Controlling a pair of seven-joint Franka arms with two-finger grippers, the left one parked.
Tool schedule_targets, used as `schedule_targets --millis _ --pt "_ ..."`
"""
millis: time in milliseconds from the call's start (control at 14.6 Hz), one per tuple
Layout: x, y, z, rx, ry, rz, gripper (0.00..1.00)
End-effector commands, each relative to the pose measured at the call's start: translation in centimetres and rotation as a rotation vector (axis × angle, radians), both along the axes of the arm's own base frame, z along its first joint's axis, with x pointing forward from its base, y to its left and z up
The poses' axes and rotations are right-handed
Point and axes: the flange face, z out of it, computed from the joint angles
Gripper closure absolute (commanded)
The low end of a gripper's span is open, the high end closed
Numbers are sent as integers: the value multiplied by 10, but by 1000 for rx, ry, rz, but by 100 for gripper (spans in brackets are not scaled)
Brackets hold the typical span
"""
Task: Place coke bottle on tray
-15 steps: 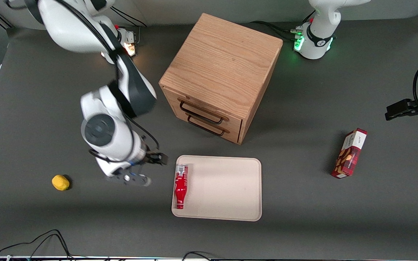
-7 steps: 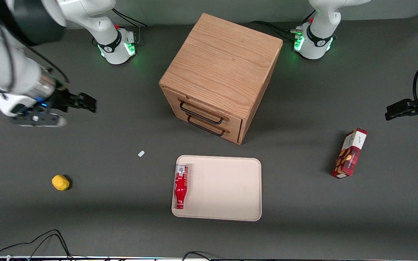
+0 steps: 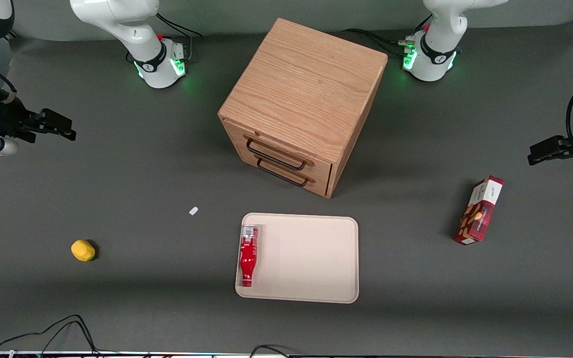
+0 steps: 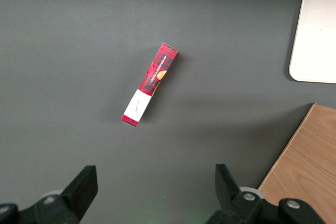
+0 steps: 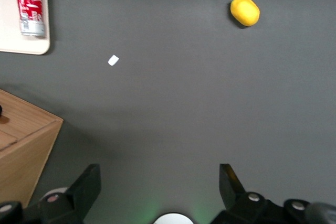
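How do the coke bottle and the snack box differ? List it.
The coke bottle lies in the tray by its rim; the snack box lies on the bare table toward the parked arm's end. The bottle is round with a narrow neck; the box is rectangular. The bottle looks slimmer than the box. Both are mostly red and lie flat. The gripper hangs open, far from both.

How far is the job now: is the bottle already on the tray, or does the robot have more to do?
Done: the coke bottle lies flat on the tray, along the edge toward the working arm's end. In hand: nothing; the pincer is open and empty, high above the table at the working arm's end, well away from the tray. Left: nothing visible.
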Motion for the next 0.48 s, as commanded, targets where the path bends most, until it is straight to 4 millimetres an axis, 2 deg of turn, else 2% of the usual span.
schedule_targets --millis 0,137,411 --pt "-2 3 4 -22 16 34 0" --pt "-2 7 3 -23 19 41 0" --pt "-2 -1 2 -22 21 28 0"
